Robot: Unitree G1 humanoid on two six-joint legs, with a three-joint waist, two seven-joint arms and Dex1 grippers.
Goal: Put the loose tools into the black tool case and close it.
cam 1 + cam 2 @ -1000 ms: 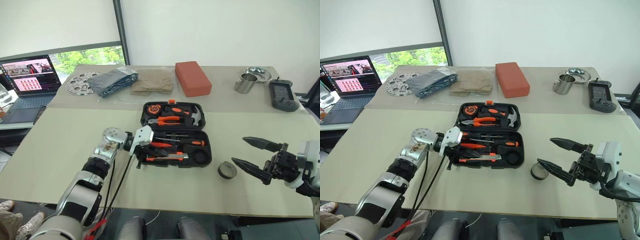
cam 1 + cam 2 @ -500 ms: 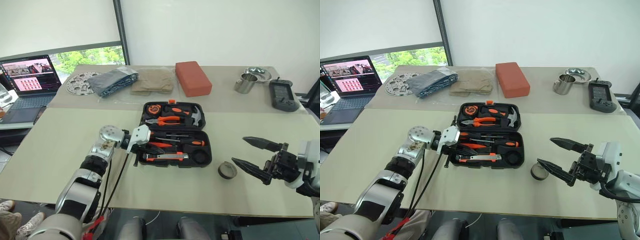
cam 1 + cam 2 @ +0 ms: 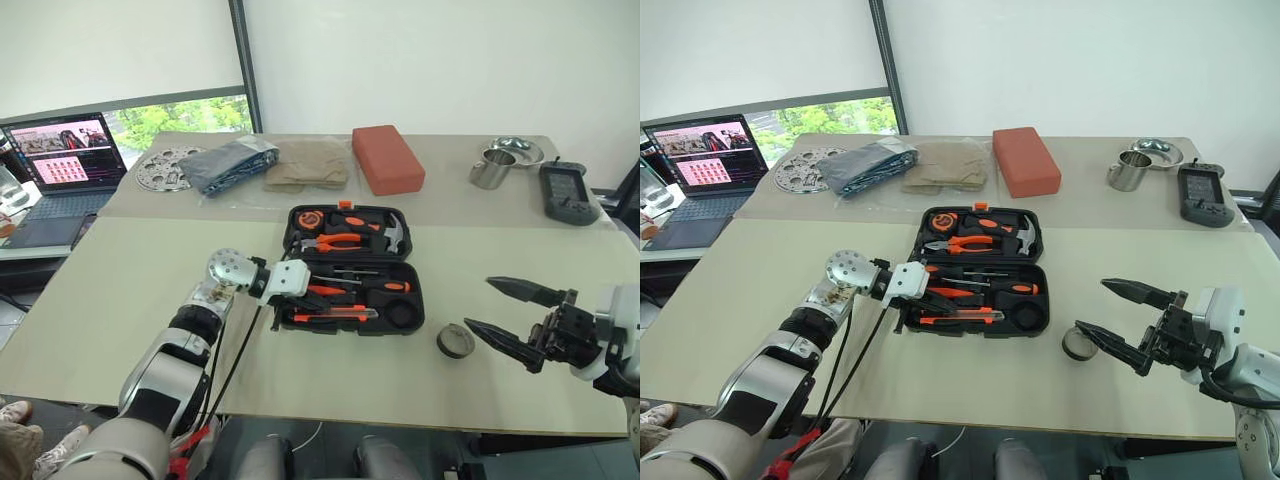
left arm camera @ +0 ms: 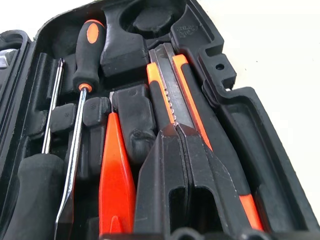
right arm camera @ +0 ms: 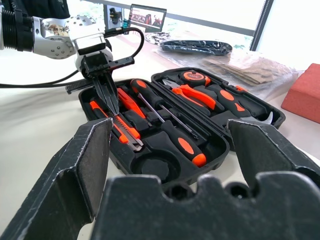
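The black tool case [image 3: 350, 268] lay open near the middle of the surface [image 3: 120, 290], its lid half toward the far edge. In its near half sat 2 screwdrivers [image 5: 170, 131], a utility knife [image 4: 172, 90] and a small orange tool [image 4: 116, 175]. The left gripper [image 5: 111, 102] was clenched, its tips resting on the utility knife at the case's left end. The tape roll [image 3: 455, 341] lay loose on the surface, right of the case toward the near edge. The right gripper [image 3: 505, 315] hung released just beside the roll.
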